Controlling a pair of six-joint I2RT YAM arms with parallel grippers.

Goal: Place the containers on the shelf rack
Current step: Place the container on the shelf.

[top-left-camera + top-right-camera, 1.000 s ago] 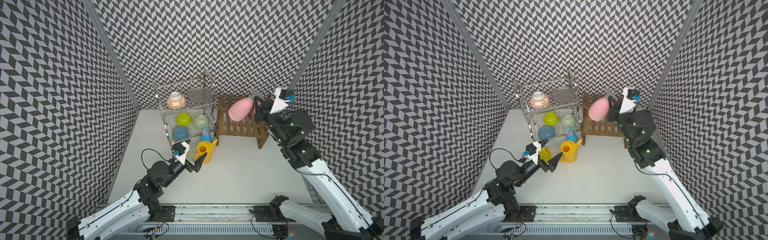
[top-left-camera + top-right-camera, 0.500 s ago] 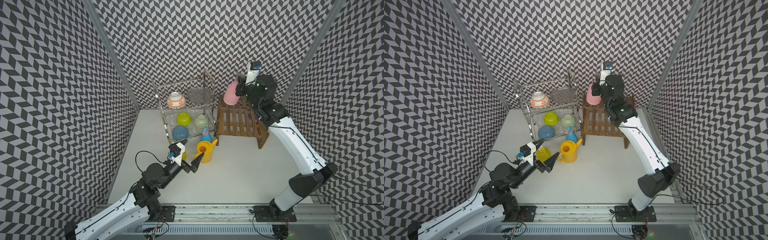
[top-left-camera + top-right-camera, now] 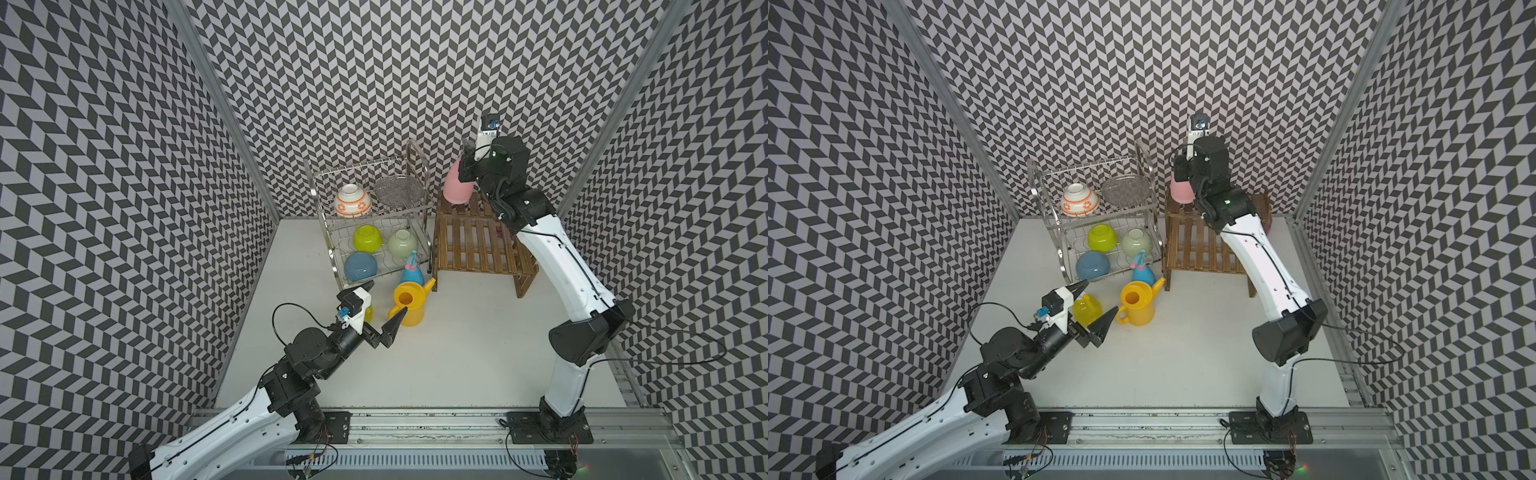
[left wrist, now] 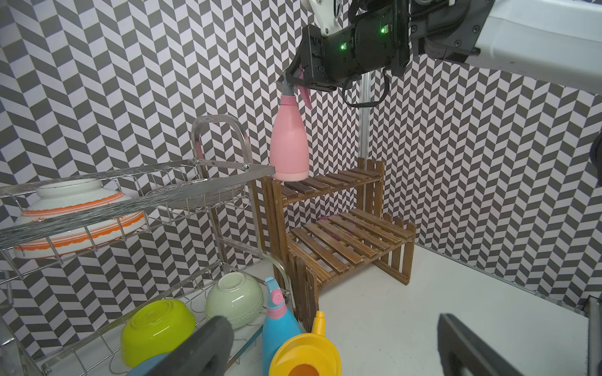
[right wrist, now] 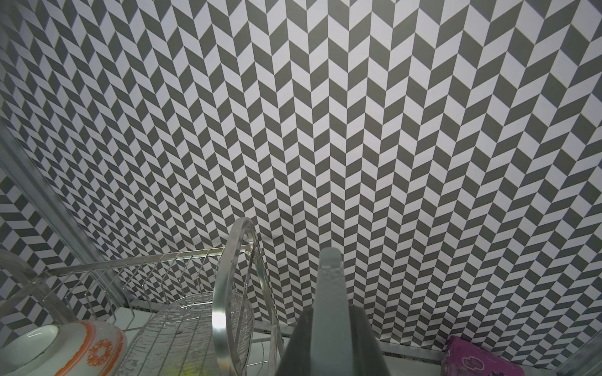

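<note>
My right gripper (image 3: pixel 467 160) (image 5: pixel 330 312) is shut on the grey spray head (image 5: pixel 330 293) of the pink spray bottle (image 3: pixel 457 189) (image 4: pixel 288 146). The bottle hangs upright with its base at the left end of the shelf rack's (image 3: pixel 473 245) (image 4: pixel 345 234) top step; whether it touches, I cannot tell. My left gripper (image 3: pixel 384 301) (image 3: pixel 1100 297) stands open and empty, high over the table. Its fingers are well above the translucent yellow spray bottle (image 3: pixel 1087 309). Next to it stand the yellow watering can (image 3: pixel 409 303) (image 4: pixel 306 355) and the blue spray bottle (image 3: pixel 411 272) (image 4: pixel 280 328).
A metal wire dish rack (image 3: pixel 370 220) with several upturned bowls and a glass plate stands directly left of the shelf rack. A purple packet (image 5: pixel 479 361) lies behind the shelf rack. Patterned walls close in at the back and both sides.
The right arm has swung the pink bottle from lying tilted above the rack to hanging upright at the top step's left end. The left arm has barely shifted.
</note>
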